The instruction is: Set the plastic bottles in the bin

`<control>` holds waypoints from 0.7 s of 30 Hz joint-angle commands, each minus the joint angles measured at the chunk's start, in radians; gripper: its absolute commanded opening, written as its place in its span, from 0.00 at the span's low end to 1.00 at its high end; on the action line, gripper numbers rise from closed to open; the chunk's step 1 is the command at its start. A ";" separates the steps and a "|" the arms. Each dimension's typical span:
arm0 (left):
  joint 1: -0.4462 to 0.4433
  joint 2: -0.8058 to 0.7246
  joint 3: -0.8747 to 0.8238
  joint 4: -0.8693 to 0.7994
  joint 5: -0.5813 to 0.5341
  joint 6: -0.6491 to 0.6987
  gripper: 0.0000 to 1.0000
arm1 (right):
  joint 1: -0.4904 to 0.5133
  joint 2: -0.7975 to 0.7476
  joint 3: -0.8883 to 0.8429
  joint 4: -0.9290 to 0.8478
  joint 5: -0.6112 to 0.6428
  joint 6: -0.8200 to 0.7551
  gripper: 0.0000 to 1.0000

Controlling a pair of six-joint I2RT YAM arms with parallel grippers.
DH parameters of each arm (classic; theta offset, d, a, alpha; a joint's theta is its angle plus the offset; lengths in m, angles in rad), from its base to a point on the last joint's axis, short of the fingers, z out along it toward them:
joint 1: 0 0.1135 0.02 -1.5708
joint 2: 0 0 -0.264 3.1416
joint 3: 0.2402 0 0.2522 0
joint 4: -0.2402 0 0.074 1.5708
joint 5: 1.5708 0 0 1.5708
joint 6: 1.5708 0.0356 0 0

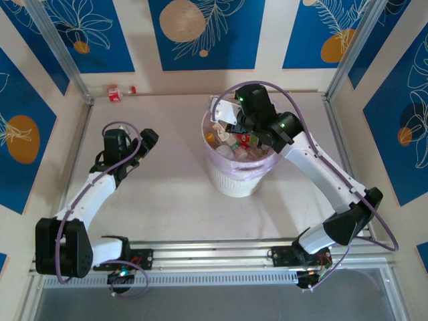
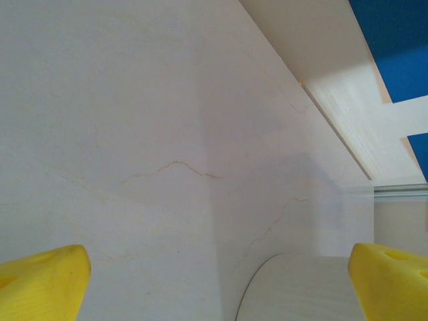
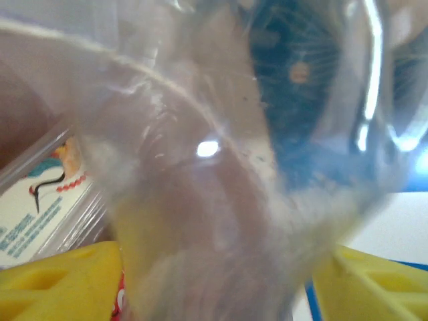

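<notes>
The bin (image 1: 232, 182) stood mid-table, its pink liner folded over the rim and plastic bottles (image 1: 235, 144) heaped in it up to the top. One stray bottle (image 1: 121, 92) with a red label lay well apart, against the far wall at the table's left corner. The right gripper (image 1: 229, 115) hung over the bin's far rim, and its arm crossed the right side of the opening, hiding part of the heap.

From the right wrist, a clear bottle (image 3: 221, 167) sat so close to the lens that it blurred out nearly everything behind it. The yellow fingers (image 3: 60, 281) stood wide to either side of it, but whether they pressed it or had let go could not be told. A printed white label (image 3: 33, 210) showed at the left, cut off by the frame.

The left gripper (image 1: 148, 138) was spread wide over bare table (image 2: 147, 120), holding nothing. A pale rounded shape (image 2: 301, 287) at the left wrist view's lower edge could not be identified.
</notes>
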 commanded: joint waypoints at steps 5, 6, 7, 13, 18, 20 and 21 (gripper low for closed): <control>0.017 -0.015 -0.001 0.006 0.015 0.002 0.99 | 0.010 -0.106 0.009 -0.010 -0.090 0.074 0.98; 0.017 -0.013 -0.001 0.007 0.015 0.000 0.99 | 0.004 -0.116 0.020 -0.014 -0.125 0.103 0.98; 0.017 -0.012 0.000 0.009 0.016 0.000 0.99 | -0.002 -0.127 0.035 -0.021 -0.163 0.137 0.98; 0.017 0.008 0.019 0.017 0.020 0.000 0.98 | -0.155 -0.105 0.135 -0.005 -0.433 0.549 0.82; 0.021 0.085 0.123 -0.012 0.002 0.049 0.98 | -0.224 -0.008 0.205 -0.026 -0.505 0.790 0.71; 0.026 0.143 0.185 -0.013 -0.018 0.060 0.98 | -0.236 -0.008 0.187 0.001 -0.538 0.832 0.71; 0.030 0.173 0.217 -0.010 -0.028 0.057 0.97 | -0.243 -0.018 0.169 0.016 -0.562 0.853 0.71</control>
